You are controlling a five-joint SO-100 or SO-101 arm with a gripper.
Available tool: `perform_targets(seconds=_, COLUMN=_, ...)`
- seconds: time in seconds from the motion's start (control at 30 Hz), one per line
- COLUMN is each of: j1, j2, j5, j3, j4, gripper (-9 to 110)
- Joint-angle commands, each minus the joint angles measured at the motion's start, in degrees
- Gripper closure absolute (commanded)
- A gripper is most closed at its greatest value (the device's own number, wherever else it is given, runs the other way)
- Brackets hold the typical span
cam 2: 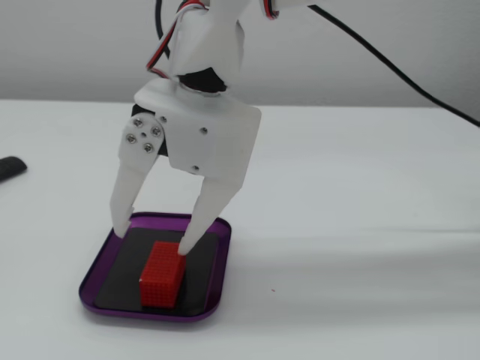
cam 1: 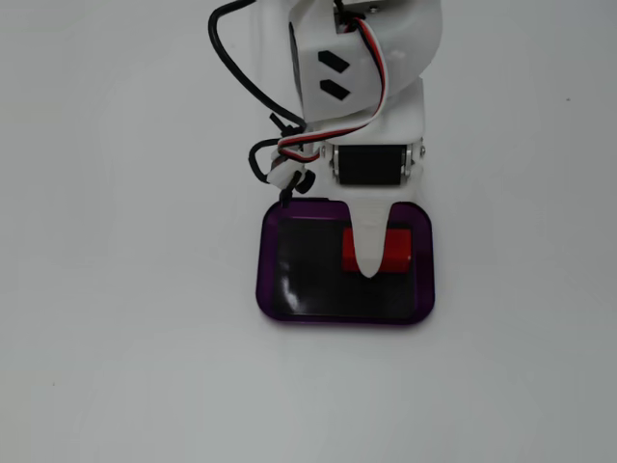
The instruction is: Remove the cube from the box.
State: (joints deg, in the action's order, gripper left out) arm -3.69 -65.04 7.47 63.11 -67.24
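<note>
In a fixed view, the red cube point(cam 1: 395, 250) lies in the purple box point(cam 1: 271, 280), partly hidden under the white gripper point(cam 1: 367, 270). In another fixed view, the gripper point(cam 2: 152, 238) hangs over the box point(cam 2: 219, 279) with jaws apart, one fingertip point(cam 2: 186, 242) touching the cube point(cam 2: 161, 274).

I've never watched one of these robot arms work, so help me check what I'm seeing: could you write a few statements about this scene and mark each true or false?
1. The red cube lies inside the purple box. True.
2. The gripper is clamped shut on the cube. False: its fingers are spread open, and the cube sits on the box's bottom.
3. The gripper hangs above the box. True.
4. The box holds two cubes. False: only one.
</note>
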Motion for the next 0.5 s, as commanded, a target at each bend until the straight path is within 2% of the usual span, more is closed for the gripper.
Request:
perform_targets(seconds=0.0, j1=-0.4, j2=-0.4, j5=-0.2, j3=-0.2, j4=-0.3, gripper=81)
perform_targets(seconds=0.13, j1=-0.4, j2=-0.5, j5=-0.4, j3=1.6, j4=-0.5, gripper=75)
perform_targets(seconds=0.47, j1=-2.5, j2=-0.5, j5=0.5, j3=5.6, j4=0.1, gripper=76)
